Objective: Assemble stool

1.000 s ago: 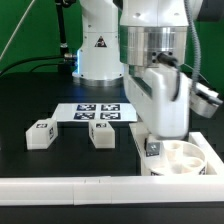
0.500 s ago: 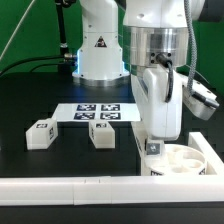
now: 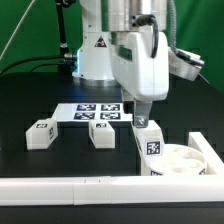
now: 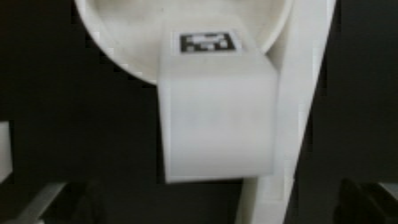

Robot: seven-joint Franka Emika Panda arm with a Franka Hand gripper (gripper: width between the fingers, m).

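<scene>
The round white seat disc point(image 3: 182, 160) lies in the corner of the white rails at the exterior view's right. A white leg block point(image 3: 150, 150) with a tag stands upright at the seat's left edge. My gripper point(image 3: 143, 119) hangs just above that block, open and empty. In the wrist view the same leg block point(image 4: 222, 120) reaches from the seat point(image 4: 169, 25) toward my gripper point(image 4: 199, 208), whose dark fingertips point(image 4: 36, 203) stand wide apart on either side of it. Two more leg blocks point(image 3: 40, 133) point(image 3: 101, 135) lie loose on the black table.
The marker board point(image 3: 98, 113) lies flat behind the loose blocks. A long white rail point(image 3: 90, 190) runs along the table's front and another point(image 3: 208, 150) along the right of the seat. The robot base point(image 3: 98, 50) stands at the back.
My gripper has let go of the leg block at the seat and has risen up and toward the exterior view's left. The block stays standing.
</scene>
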